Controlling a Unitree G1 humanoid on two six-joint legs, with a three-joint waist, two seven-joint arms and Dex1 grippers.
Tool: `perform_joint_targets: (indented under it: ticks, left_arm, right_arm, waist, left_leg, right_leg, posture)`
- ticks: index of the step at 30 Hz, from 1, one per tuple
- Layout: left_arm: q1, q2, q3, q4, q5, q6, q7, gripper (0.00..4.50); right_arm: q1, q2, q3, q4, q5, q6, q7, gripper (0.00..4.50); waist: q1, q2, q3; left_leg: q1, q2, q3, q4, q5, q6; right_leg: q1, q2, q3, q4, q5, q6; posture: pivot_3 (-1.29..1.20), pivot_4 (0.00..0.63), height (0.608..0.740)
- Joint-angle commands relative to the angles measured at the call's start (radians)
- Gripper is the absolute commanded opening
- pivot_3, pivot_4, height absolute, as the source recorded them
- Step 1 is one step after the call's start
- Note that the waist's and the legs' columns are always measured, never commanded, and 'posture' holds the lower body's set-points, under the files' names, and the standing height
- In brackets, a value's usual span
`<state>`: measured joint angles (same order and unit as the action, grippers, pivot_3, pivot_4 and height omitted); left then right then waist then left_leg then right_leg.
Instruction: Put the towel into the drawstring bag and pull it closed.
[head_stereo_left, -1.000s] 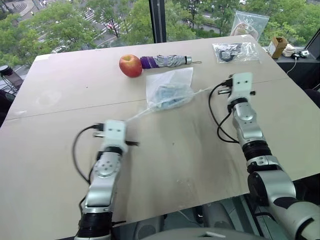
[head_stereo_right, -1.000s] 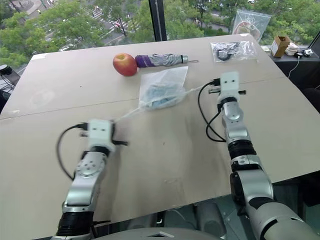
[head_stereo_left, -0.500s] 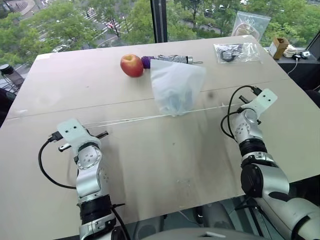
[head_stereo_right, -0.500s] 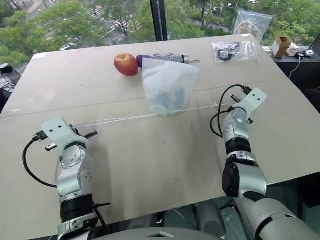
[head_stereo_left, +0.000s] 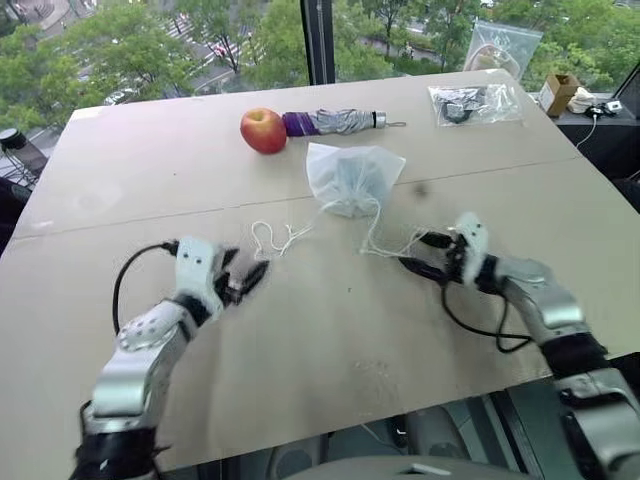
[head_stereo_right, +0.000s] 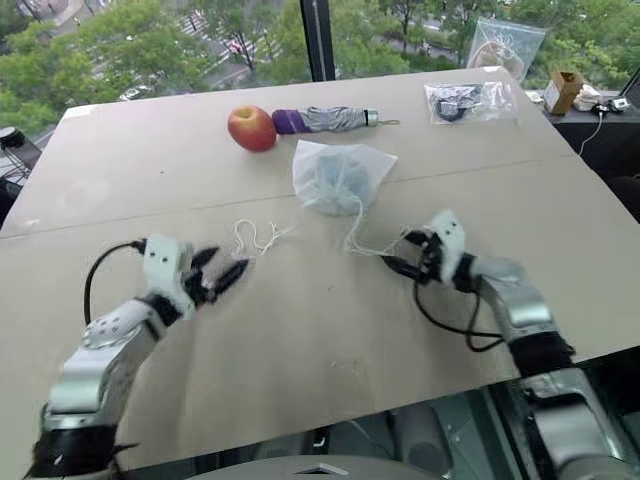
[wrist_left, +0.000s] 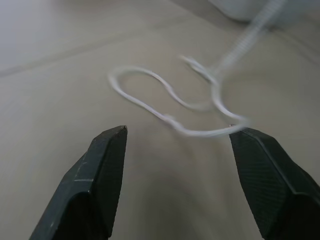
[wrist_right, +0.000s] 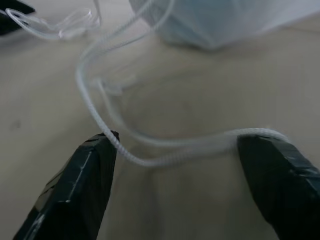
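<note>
The drawstring bag (head_stereo_left: 352, 178) lies on the table behind both grippers, its mouth gathered tight toward me. The towel (head_stereo_left: 350, 186) shows as a pale blue lump through the thin white fabric. Two white cords run slack from the bag's mouth. One ends in loops (head_stereo_left: 274, 239) just ahead of my left gripper (head_stereo_left: 245, 268), which stands open and empty. In the left wrist view that cord's loop (wrist_left: 170, 106) lies beyond the spread fingertips (wrist_left: 112, 145). The other cord (wrist_right: 165, 156) lies on the table between the open fingers of my right gripper (head_stereo_left: 415, 253), and I cannot tell whether it touches them.
A red apple (head_stereo_left: 263, 131) and a grey-and-purple folded umbrella (head_stereo_left: 335, 122) lie behind the bag. Clear plastic zip bags (head_stereo_left: 470, 102) and a small cardboard box (head_stereo_left: 556, 93) sit at the far right corner. The table ends at a window at the back.
Both grippers have opened and let go of the taut cords, which now lie slack. The raised bag has dropped to the table. Both hands have swung inward toward the cord ends.
</note>
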<state>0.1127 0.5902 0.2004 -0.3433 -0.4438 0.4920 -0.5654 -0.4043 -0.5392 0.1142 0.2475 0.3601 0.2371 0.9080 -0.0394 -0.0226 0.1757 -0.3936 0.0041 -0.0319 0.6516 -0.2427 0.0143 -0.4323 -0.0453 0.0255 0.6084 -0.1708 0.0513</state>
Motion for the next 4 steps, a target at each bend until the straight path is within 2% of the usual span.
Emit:
perform_joint_targets:
  ticks: [1, 4]
  left_arm:
    - [0.088, 0.042, 0.019, -0.1, -0.058, 0.035, -0.083, 3.09]
    - [0.146, 0.069, 0.036, -0.104, -0.015, -0.014, -0.1, 3.09]
  right_arm:
    - [0.029, -0.07, -0.065, 0.027, -0.012, -0.091, 0.085, 3.82]
    - [0.047, -0.109, -0.12, 0.078, -0.011, -0.162, 0.117, 3.82]
  waist:
    - [0.0, 0.0, 0.0]
    - [0.001, 0.0, 0.0]
  left_leg:
    - [0.001, 0.0, 0.001, 0.0, 0.0, 0.0]
    - [0.002, 0.0, 0.001, 0.001, 0.0, 0.0]
  right_leg:
    - [0.0, 0.0, 0.001, 0.0, 0.0, 0.001]
    - [0.001, 0.001, 0.0, 0.001, -0.001, 0.001]
  posture:
    - [0.0, 0.15, 0.74]
    - [0.0, 0.15, 0.74]
